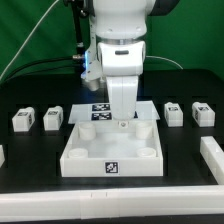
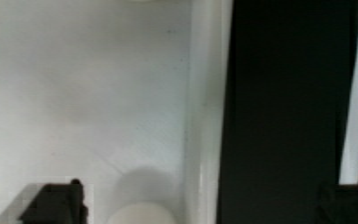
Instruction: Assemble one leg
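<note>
The tray (image 1: 110,160) lies on the table (image 1: 40,190), directly under the gripper (image 1: 121,116), which hangs over what seems to be the tray's rear part. The marker board (image 1: 97,110) lies behind the tray, beside the gripper. On the exterior view's left of the gripper stands a leg (image 1: 53,119) with a second leg (image 1: 24,121) beyond it. Two more stand on its right.

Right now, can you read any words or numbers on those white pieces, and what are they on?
No words, numbers or brand names can be read in either view.
The only marks are black-and-white square tags, which are patterns and not letters. There is one on the front wall of the tray-like part, some on the legs and several on the marker board.
The wrist view shows no writing.
</note>
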Action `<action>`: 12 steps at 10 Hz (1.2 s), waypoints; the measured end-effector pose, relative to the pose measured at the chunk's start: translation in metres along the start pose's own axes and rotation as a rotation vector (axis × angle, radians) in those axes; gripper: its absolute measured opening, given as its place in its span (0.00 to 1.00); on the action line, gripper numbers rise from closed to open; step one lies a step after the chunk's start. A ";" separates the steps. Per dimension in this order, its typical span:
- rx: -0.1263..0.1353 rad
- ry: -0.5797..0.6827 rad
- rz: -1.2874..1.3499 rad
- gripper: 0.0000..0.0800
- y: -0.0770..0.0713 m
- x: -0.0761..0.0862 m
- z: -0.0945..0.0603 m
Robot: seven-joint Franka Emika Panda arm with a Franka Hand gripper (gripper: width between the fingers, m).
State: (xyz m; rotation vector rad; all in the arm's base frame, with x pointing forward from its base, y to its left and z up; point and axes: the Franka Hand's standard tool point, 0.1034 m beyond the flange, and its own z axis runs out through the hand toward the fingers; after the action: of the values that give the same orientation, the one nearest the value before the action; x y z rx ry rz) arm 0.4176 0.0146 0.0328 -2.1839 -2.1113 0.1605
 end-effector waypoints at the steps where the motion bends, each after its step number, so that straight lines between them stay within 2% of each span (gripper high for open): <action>1: 0.009 0.001 0.001 0.81 -0.001 0.000 0.005; 2: 0.021 0.002 0.002 0.81 -0.004 0.000 0.010; 7: 0.045 0.002 0.013 0.80 -0.006 -0.005 0.019; 9: 0.047 0.002 0.014 0.34 -0.006 -0.005 0.020; 10: 0.046 0.002 0.014 0.34 -0.006 -0.005 0.020; 11: 0.046 0.002 0.014 0.17 -0.006 -0.005 0.020; 12: 0.037 0.003 0.014 0.09 -0.004 -0.005 0.018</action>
State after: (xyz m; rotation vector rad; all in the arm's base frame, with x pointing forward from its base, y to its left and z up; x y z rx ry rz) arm 0.4104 0.0097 0.0152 -2.1771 -2.0743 0.1959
